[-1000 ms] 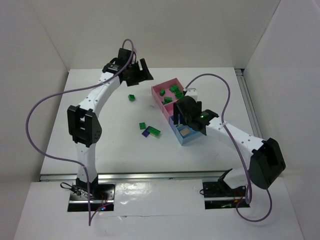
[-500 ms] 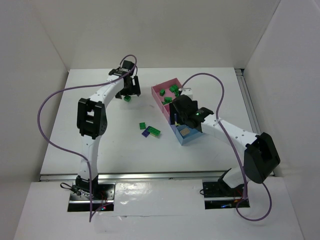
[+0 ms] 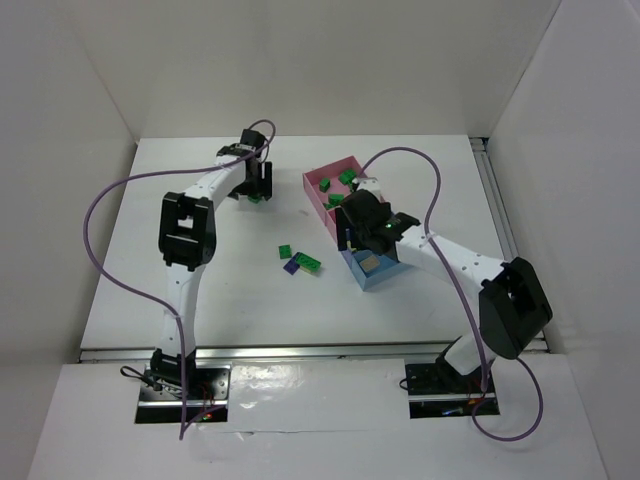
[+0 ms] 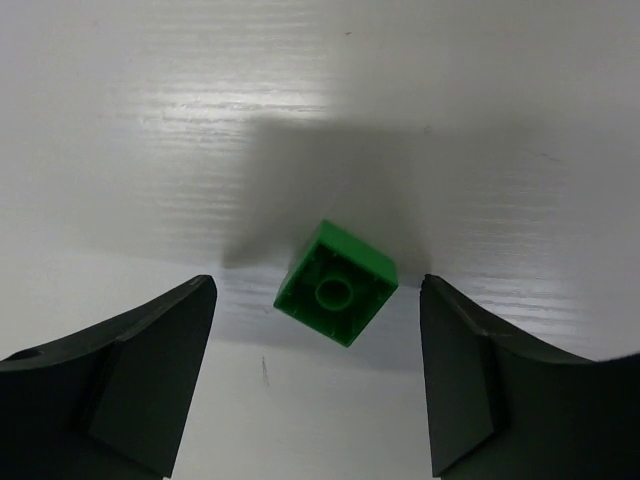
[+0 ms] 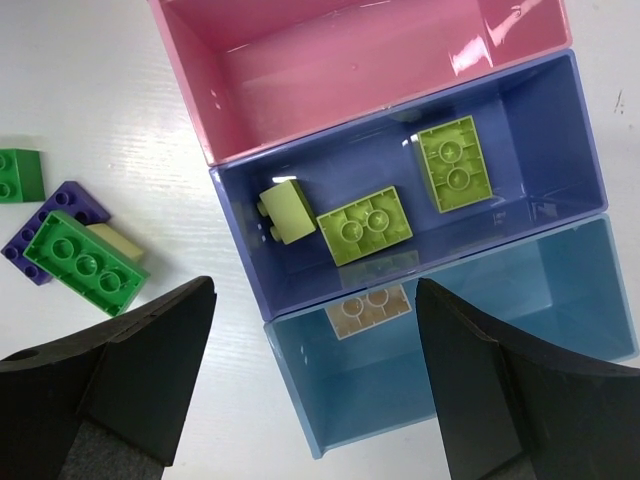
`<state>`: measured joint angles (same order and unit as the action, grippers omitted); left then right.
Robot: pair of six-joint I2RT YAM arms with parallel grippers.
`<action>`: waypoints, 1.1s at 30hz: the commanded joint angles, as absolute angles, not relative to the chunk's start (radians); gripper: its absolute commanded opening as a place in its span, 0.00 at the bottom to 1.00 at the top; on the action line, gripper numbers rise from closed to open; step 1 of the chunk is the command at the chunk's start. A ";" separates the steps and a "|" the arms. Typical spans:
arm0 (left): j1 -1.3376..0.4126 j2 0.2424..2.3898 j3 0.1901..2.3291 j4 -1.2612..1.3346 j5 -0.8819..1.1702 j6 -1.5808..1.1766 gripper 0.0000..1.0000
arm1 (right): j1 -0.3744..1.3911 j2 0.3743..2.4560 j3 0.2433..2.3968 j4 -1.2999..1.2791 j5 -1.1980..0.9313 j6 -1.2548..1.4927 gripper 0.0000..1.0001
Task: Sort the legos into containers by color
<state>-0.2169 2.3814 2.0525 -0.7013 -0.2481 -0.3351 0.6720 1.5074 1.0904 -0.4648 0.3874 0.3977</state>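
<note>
One dark green lego (image 4: pixel 336 283) lies upside down on the white table, tilted diamond-wise. My left gripper (image 4: pixel 318 335) hangs open just above it, a finger on either side, touching nothing; from above it shows at the table's back left (image 3: pixel 256 186). My right gripper (image 5: pixel 315 300) is open and empty over the containers, above the seam between the periwinkle box (image 5: pixel 560 120) and the light blue box (image 5: pixel 560 310). Three yellow-green legos (image 5: pixel 365 225) lie in the periwinkle box. A cream lego (image 5: pixel 370 306) lies in the light blue one.
The near pink box (image 5: pixel 380 60) has nothing in it; the far pink box (image 3: pixel 322 178) holds several green bricks. Left of the boxes lie a small green brick (image 5: pixel 20 175), a purple brick (image 5: pixel 50 225) and a longer green brick (image 5: pixel 85 262) over a cream piece.
My left gripper swung from the table's back toward the lone green brick and dropped over it. My right gripper shifted a little left over the boxes.
</note>
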 commanded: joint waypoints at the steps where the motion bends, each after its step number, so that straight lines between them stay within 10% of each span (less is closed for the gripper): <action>1: -0.221 2.414 2.068 -0.650 -0.210 -0.210 0.86 | 0.681 1.520 1.141 -0.460 0.391 0.388 0.88; 14: -0.230 2.358 2.033 -0.649 -0.137 -0.228 0.23 | 0.681 1.559 1.181 -0.482 0.452 0.325 0.88; 33: -0.445 2.301 2.261 -0.661 0.080 -0.382 0.30 | 0.532 1.355 1.150 -0.471 0.499 0.305 0.88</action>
<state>-0.4438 2.2219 2.1647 -0.6735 0.0376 -0.3176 0.5426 1.4246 1.1389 -0.4812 0.4904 0.2855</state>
